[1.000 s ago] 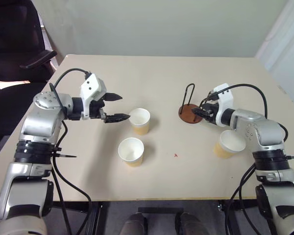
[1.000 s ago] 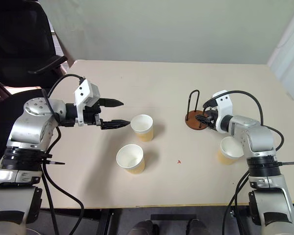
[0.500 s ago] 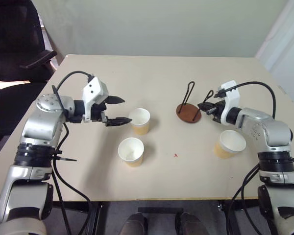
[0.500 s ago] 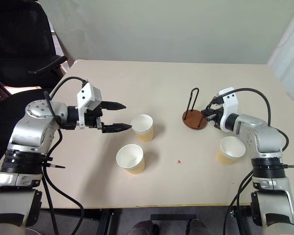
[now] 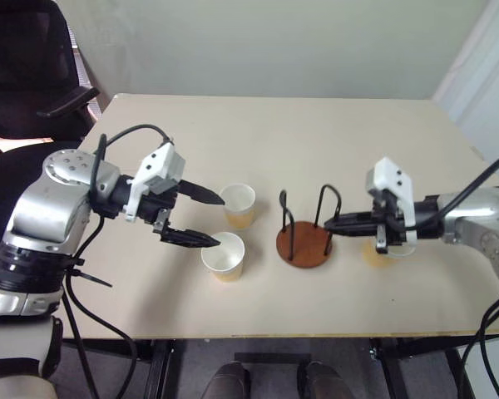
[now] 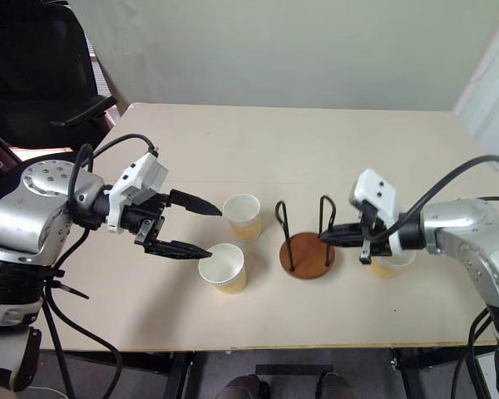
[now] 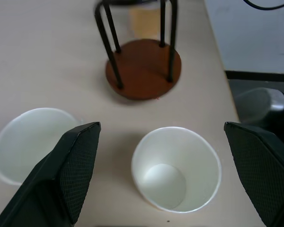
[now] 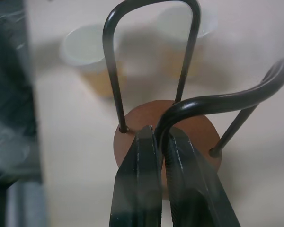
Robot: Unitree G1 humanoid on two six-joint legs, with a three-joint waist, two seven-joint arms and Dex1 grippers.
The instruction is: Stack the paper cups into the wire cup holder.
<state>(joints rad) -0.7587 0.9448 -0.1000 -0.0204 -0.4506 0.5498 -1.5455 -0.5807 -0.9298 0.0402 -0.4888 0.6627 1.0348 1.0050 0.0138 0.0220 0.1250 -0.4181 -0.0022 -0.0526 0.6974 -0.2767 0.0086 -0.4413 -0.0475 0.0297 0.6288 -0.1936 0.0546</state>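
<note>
The holder (image 5: 305, 246) is held upright just above the table (image 5: 316, 133) near its middle, toward its front edge, its two wire loops rising from the brown disc. The right gripper (image 5: 329, 225) is clenching one loop high up, its fingers (image 8: 141, 189) pinching the wire well above the base. The left gripper (image 5: 212, 219) is hanging released, fingers spread wide, one finger over each of the two cups beside it. One cup (image 5: 223, 256) is sitting just left of the holder near the front edge; a second cup (image 5: 238, 204) is standing just behind it. The third cup (image 6: 392, 263) is resting right of the holder, partly hidden behind the right gripper.
</note>
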